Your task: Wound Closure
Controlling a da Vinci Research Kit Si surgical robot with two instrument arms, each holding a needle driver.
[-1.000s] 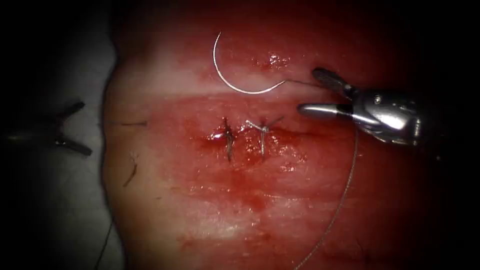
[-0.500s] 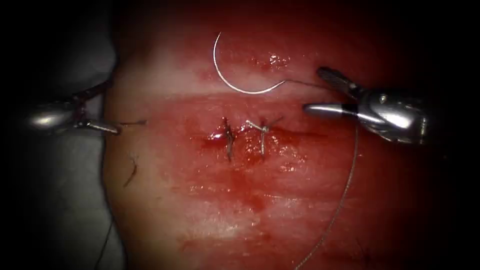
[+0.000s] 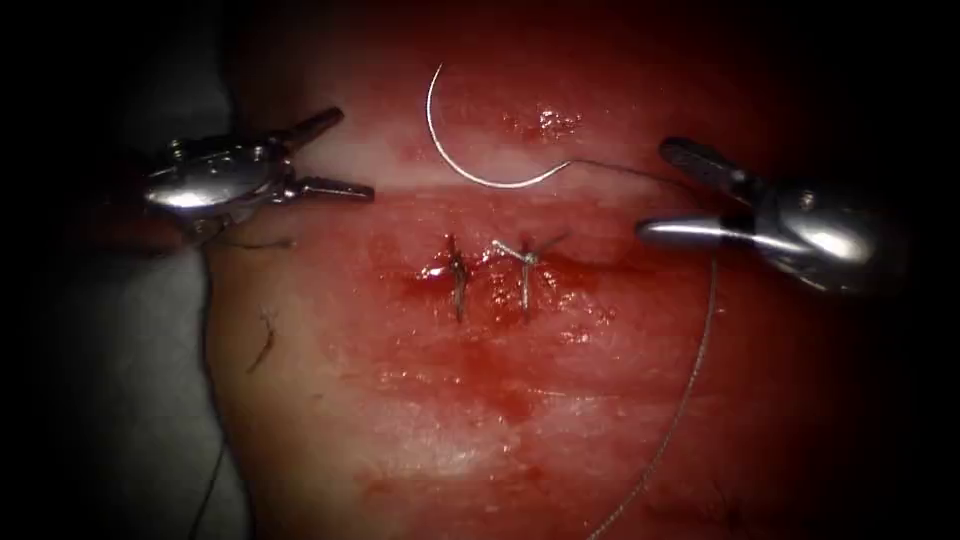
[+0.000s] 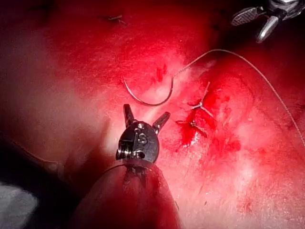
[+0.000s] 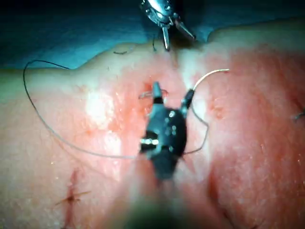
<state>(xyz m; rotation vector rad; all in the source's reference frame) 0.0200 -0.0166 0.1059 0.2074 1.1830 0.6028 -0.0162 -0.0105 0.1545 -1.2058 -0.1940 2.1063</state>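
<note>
The curved needle [image 3: 470,168] lies free on the tissue [image 3: 480,420], above the stitched cut [image 3: 490,268], not driven in. It also shows in the left wrist view, needle [image 4: 147,99], and the right wrist view, needle [image 5: 209,74]. Its thread [image 3: 700,350] runs right from the tail, passes the right tool and trails down off the tissue. My left tool [image 3: 352,153] hovers left of the needle, open and holding nothing; left tool [image 4: 145,114] sits just short of the needle. My right tool [image 3: 657,190] is open and empty to the right; right tool [image 5: 172,92].
Two tied stitches [image 3: 458,278] [image 3: 525,272] cross the cut, with red fluid [image 3: 510,400] around and below them. Short cut thread ends [image 3: 262,345] lie near the tissue's left edge. Grey cloth [image 3: 120,420] lies beyond that edge.
The left tool came in from the far left, rising and moving right toward the needle. The right tool drew back slightly to the right. The needle and thread stayed put.
</note>
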